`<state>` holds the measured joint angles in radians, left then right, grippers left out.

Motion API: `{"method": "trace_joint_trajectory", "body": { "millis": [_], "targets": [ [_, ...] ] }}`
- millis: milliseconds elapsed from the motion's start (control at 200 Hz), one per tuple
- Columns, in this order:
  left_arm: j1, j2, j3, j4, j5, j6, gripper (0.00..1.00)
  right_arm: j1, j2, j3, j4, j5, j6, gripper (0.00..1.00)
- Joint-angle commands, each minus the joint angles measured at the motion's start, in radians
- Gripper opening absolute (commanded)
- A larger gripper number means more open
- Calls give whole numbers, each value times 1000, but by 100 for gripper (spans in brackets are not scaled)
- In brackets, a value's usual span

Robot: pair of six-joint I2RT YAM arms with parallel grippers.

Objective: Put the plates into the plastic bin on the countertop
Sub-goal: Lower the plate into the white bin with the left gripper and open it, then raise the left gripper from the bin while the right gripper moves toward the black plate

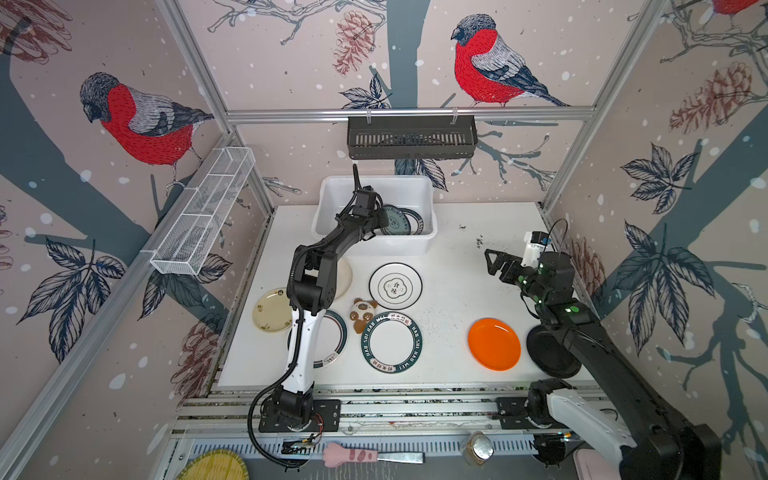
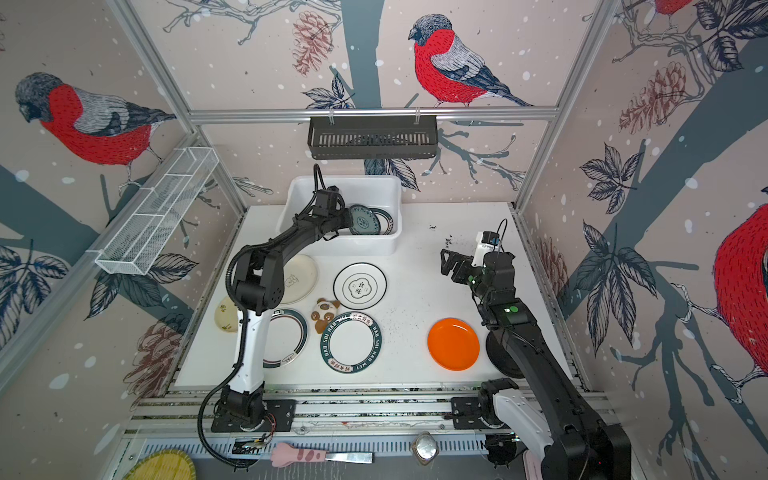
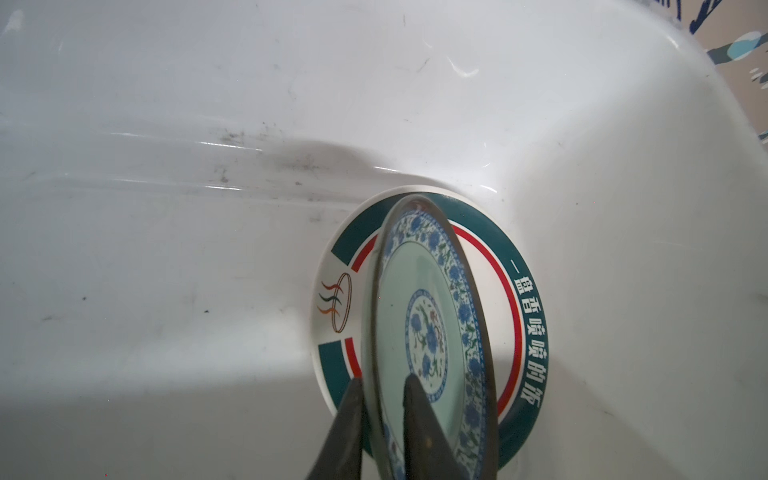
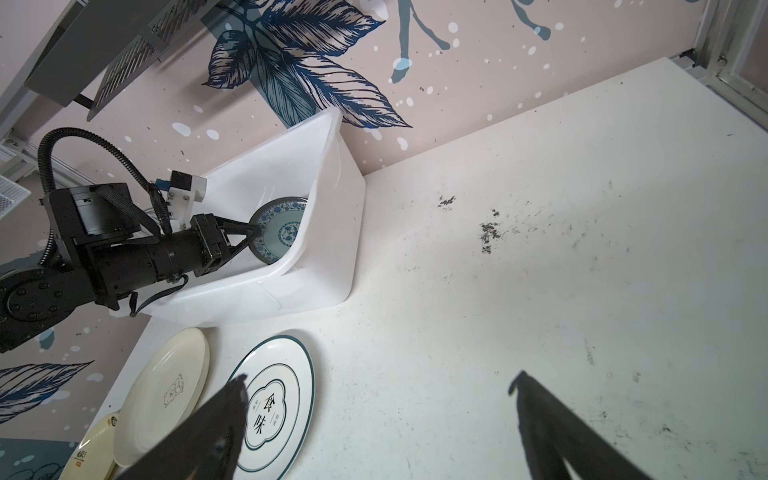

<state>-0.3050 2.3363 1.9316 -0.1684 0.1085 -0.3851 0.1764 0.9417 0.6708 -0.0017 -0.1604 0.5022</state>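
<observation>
Black-and-white arms [image 1: 305, 345], ribbed black cable [image 1: 249, 422]

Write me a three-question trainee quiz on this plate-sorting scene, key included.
1. Which plate's rim sits between the fingers of the left gripper? A: round orange plate. B: round blue-green patterned plate. C: round black plate.
2. True or false: the right gripper stands open, holding nothing.
3. Fill in: the white rectangular plastic bin contains ___ plates.
Key: 1 B. 2 true. 3 two: the patterned one and a round white plate with a green-and-red rim.
</observation>
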Motion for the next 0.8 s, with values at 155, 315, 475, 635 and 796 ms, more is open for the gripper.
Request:
{"method": "trace_joint_trajectory", "body": {
  "millis": [155, 315, 475, 635, 796],
  "targets": [
    [0, 12, 24, -23, -8, 48, 24, -4, 16, 15, 13, -2, 14, 100],
    [0, 7, 27, -20, -3, 47, 52, -5, 19, 22, 3, -2, 18, 99],
    [0, -38, -13, 15, -10, 49, 97, -10, 22, 45, -44, 25, 25, 99],
    [1, -130, -128, 103, -25, 52, 98, -27, 58, 120, -205, 154, 42, 99],
    [0, -219, -224, 137, -34, 55, 98, -66, 62, 187, -356, 213, 43, 99]
  ]
}}
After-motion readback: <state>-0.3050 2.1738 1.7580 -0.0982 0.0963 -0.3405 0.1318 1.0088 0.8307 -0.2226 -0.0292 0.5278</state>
